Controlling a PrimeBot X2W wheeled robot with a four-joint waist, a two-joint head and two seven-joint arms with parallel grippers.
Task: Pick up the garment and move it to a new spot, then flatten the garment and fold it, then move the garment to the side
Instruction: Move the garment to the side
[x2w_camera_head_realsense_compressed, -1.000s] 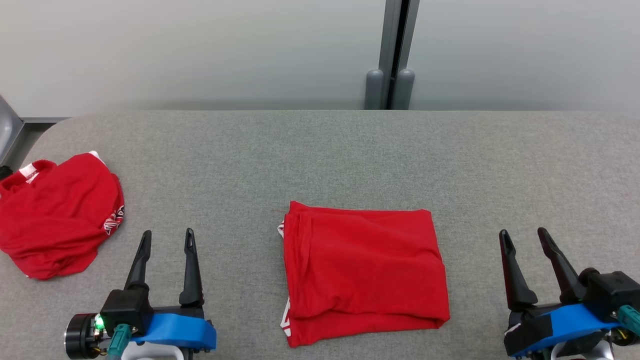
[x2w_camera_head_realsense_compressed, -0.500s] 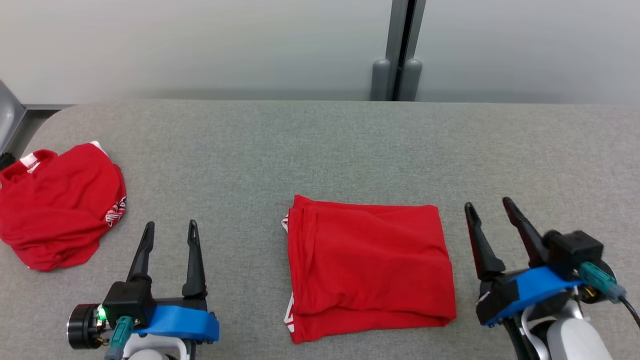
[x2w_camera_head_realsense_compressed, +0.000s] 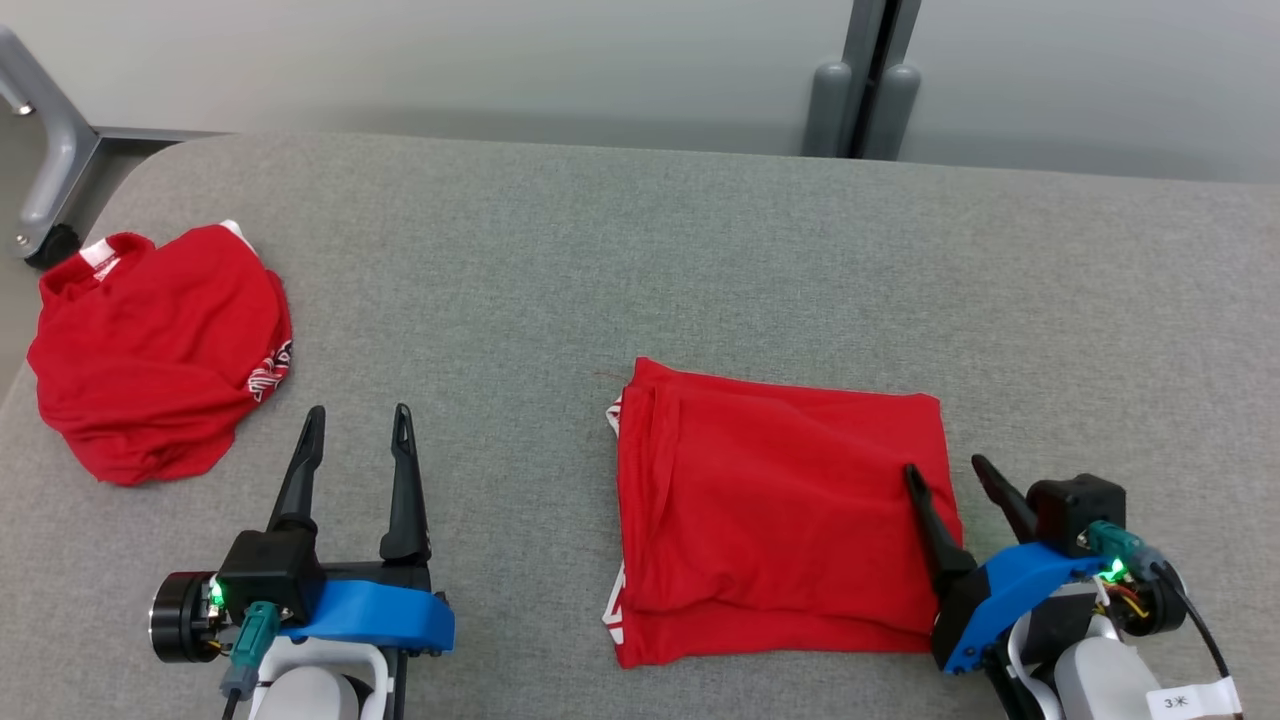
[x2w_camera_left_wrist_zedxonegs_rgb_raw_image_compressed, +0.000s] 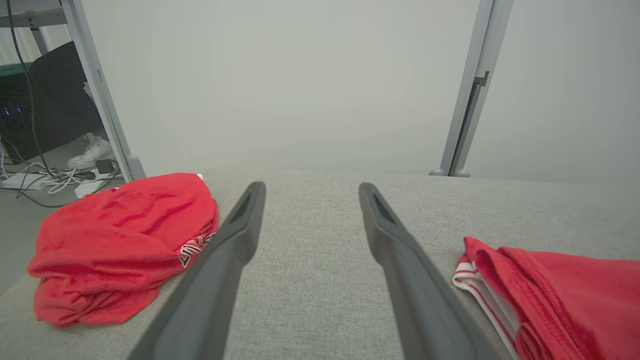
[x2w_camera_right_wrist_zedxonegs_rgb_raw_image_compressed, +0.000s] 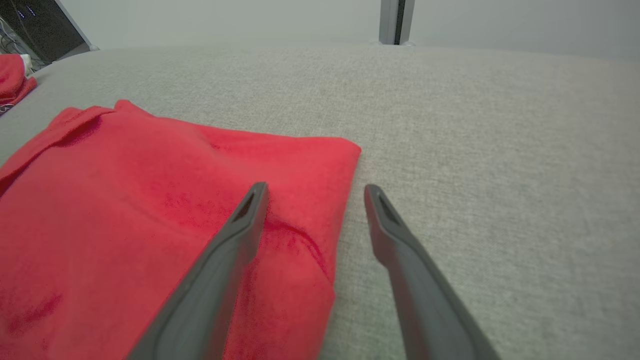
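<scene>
At the far left of the grey bench (x2w_camera_head_realsense_compressed: 600, 250) a crumpled red garment (x2w_camera_head_realsense_compressed: 160, 350) lies in a heap near the edge. We judge it a hazard only if the folded one is carried that way and laid against it. Next comes our left gripper (x2w_camera_head_realsense_compressed: 360, 412), its fingers moderately apart and holding nothing, over bare bench between the two cloths. Idle there, it gives the fold no support on its left side. The folded red garment (x2w_camera_head_realsense_compressed: 780, 500) sits at the middle, a neat rectangle of stacked layers with white trim showing at its left edge. Our right gripper (x2w_camera_head_realsense_compressed: 945, 467) straddles its right edge, fingers parted and empty, one over the cloth and the other over bare bench; we cannot tell whether the tips touch. If they close shallow they may catch only the top layer, and a lift would peel the fold open. Grasped from this one side, the far end may trail and bunch as we move it
</scene>
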